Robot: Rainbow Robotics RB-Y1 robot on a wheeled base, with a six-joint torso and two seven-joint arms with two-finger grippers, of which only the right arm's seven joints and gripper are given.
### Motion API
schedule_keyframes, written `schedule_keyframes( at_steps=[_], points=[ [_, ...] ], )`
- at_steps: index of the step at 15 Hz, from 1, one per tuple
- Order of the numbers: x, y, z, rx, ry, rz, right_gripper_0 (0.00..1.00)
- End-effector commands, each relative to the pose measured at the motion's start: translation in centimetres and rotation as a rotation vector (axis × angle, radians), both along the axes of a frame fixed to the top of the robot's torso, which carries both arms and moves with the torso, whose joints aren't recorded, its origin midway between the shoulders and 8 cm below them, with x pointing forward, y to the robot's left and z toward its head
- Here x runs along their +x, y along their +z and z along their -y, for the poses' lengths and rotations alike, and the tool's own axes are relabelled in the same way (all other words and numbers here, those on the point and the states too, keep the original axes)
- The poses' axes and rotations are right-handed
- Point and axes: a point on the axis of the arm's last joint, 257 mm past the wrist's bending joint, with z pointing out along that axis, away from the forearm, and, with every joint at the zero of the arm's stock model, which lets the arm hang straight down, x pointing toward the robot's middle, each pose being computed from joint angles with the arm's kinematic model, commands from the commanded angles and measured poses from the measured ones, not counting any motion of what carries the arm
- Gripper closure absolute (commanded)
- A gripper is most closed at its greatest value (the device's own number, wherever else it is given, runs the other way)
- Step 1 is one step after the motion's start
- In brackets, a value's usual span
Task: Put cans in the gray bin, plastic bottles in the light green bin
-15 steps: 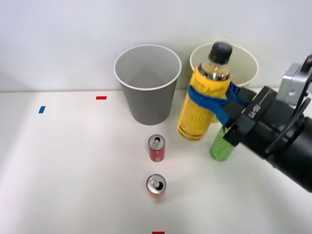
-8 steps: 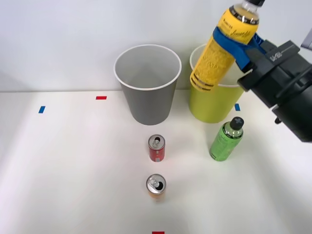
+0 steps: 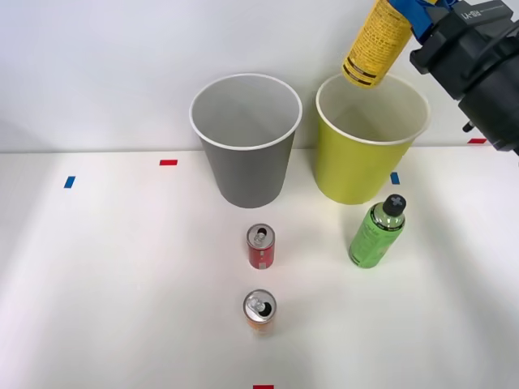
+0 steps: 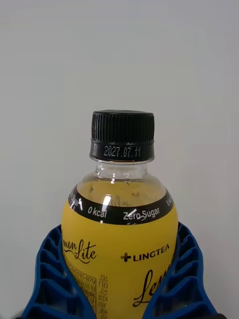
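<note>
The right gripper (image 4: 119, 299) is clenched on the yellow bottle (image 3: 375, 42), the blue ribbed fingers (image 4: 52, 279) being pressed against both sides of its body just below the shoulder. In the front view the bottle is held tilted in the air, its base hanging above the far-left part of the white rim of the light green bin (image 3: 357, 166), which stands toward the back edge of the table (image 3: 105, 275), right of the middle. The gray bin (image 3: 246, 166) is set just beside it on the left, apart from it.

Nearer the front edge, the green bottle (image 3: 376, 235) stands upright close in front of the light green bin. The red can (image 3: 260, 246) and, nearer still, the orange can (image 3: 259, 311) stand before the gray bin.

The main risk is judged to lie in the release: with the base over the rim, not the middle of the opening, the tilted bottle could strike the rim, tip the bin, or fall outside onto the green bottle.
</note>
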Motion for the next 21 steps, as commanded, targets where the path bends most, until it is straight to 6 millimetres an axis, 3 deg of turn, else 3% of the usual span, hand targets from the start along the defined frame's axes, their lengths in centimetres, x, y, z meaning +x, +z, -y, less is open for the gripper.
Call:
schedule_keyframes(
  at_steps=[1, 6, 11, 12, 13, 14, 15, 21],
  points=[
    [2.5, -0.7, 0.6, -0.101, -0.016, -0.03, 1.0],
    [6.7, -2.3, 0.3, -0.17, -0.035, -0.086, 1.0],
    [8.9, -3.0, -0.9, -0.169, -0.078, -0.078, 1.0],
    [9.3, -3.0, -1.0, -0.175, -0.081, -0.08, 0.93],
    [9.3, -3.2, -0.9, -0.182, -0.085, -0.08, 0.61],
    [9.3, -3.4, -1.1, -0.186, -0.083, -0.082, 0.16],
    [9.3, -3.4, -1.1, -0.188, -0.084, -0.08, 0.0],
    [6.7, -2.7, -1.8, -0.235, -0.057, -0.033, 0.0]
  ],
)
